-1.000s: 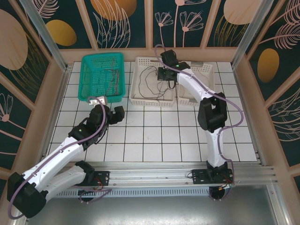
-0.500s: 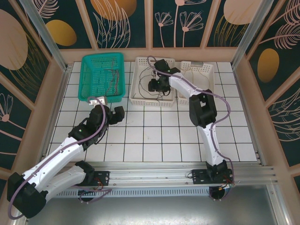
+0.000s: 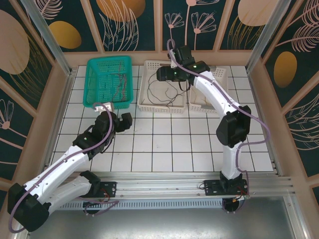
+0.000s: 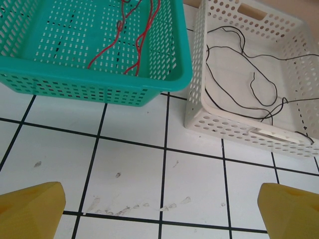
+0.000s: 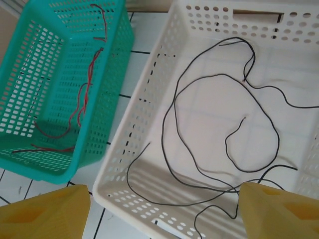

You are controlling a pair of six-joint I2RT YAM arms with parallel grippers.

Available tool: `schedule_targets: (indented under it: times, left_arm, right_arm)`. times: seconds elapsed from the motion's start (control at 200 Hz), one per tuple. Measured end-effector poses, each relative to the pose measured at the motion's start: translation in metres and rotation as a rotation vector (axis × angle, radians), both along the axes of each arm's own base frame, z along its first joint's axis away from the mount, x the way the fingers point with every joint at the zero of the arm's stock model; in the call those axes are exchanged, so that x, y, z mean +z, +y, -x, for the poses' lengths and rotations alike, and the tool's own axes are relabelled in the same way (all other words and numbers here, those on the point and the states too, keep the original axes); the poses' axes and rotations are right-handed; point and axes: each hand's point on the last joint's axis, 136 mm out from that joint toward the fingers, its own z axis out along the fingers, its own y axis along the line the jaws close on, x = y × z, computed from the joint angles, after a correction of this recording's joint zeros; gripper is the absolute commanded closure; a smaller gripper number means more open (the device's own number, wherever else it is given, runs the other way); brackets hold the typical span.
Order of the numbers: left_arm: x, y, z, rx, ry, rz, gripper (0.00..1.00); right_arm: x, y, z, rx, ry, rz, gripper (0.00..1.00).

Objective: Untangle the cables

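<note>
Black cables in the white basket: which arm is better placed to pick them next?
Probably right: the right gripper hovers open over the white basket, black cables directly below; the left gripper sits over the tiles, short of the baskets.

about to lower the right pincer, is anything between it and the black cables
Nothing visible does: the right pincer hangs open above the white basket, and the black cables lie uncovered on its floor below.

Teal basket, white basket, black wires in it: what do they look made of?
Teal basket: moulded plastic by the look, slight sheen, regular slotted walls. White basket: likely the same, duller cream, perforated walls. Black wires: thin, limp loops, probably plastic-sheathed; the core cannot be seen.
</note>
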Motion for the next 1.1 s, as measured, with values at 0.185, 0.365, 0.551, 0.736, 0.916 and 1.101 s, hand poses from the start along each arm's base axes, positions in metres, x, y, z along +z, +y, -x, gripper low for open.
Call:
schedule_targets:
  times: [0.185,0.365,0.551,0.736,0.916,1.101]
  left_arm:
    - [0.002,0.006,-0.001,0.029,-0.011,-0.016,0.02]
    - [0.004,0.013,-0.003,0.07,-0.022,-0.031,0.01]
    - [0.014,0.023,-0.005,0.108,-0.065,-0.057,0.01]
    - [0.047,0.052,-0.012,0.207,-0.216,-0.192,0.02]
    - [0.041,0.08,-0.026,0.309,-0.248,-0.3,0.02]
    - [-0.005,0.108,-0.033,0.379,-0.191,-0.392,0.02]
  right_arm:
    - [0.006,-0.048,0.03,-0.077,-0.028,-0.023,0.15]
    - [0.015,-0.15,0.036,-0.31,-0.091,-0.108,0.12]
    - [-0.025,-0.2,0.07,-0.453,-0.145,-0.056,0.01]
    - [-0.061,-0.246,0.121,-0.59,-0.346,0.03,0.01]
    - [-0.083,-0.287,0.125,-0.754,-0.442,0.147,0.01]
    - [-0.106,-0.307,0.127,-0.828,-0.531,0.193,0.01]
